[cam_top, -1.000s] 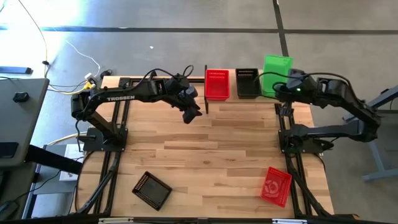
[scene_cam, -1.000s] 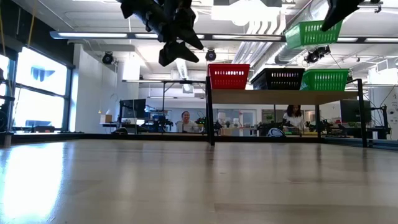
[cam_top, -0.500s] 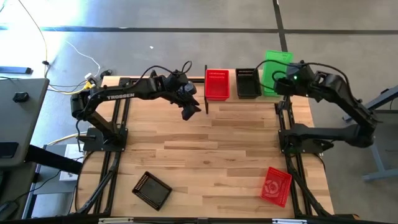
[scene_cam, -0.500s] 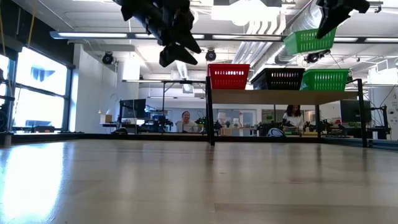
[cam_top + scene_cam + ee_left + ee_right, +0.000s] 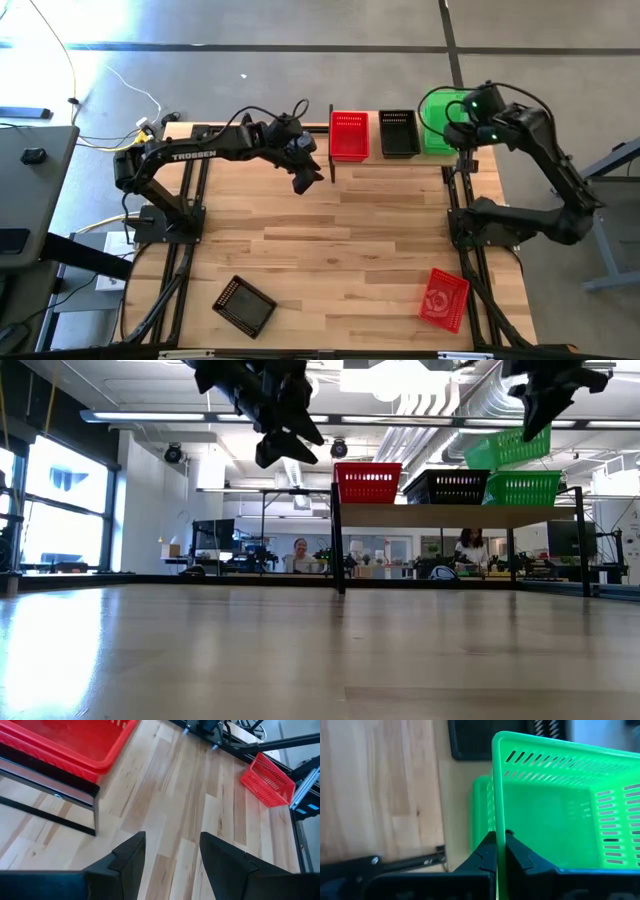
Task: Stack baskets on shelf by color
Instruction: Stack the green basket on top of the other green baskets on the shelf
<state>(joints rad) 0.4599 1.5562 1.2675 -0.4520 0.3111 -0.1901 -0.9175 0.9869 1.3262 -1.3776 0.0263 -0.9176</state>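
The low view shows the right gripper (image 5: pixel 543 422) pinching a tilted green basket (image 5: pixel 508 447) above another green one (image 5: pixel 524 488). The left gripper (image 5: pixel 303 178) hangs open and empty. The high view counts two red baskets and two black.

Two people (image 5: pixel 298 552) beyond the tabletop (image 5: pixel 330 240)

Red basket (image 5: pixel 65 742) on the shelf (image 5: pixel 47 782), second red basket (image 5: pixel 267 780) on wood tabletop (image 5: pixel 175 820), parted dark fingers (image 5: pixel 127 860).

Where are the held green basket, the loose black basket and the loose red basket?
held green basket (image 5: pixel 555 805), right wrist view, inner floor
loose black basket (image 5: pixel 245 303), high view, middle of its upturned face
loose red basket (image 5: pixel 443 298), high view, middle of its mesh side
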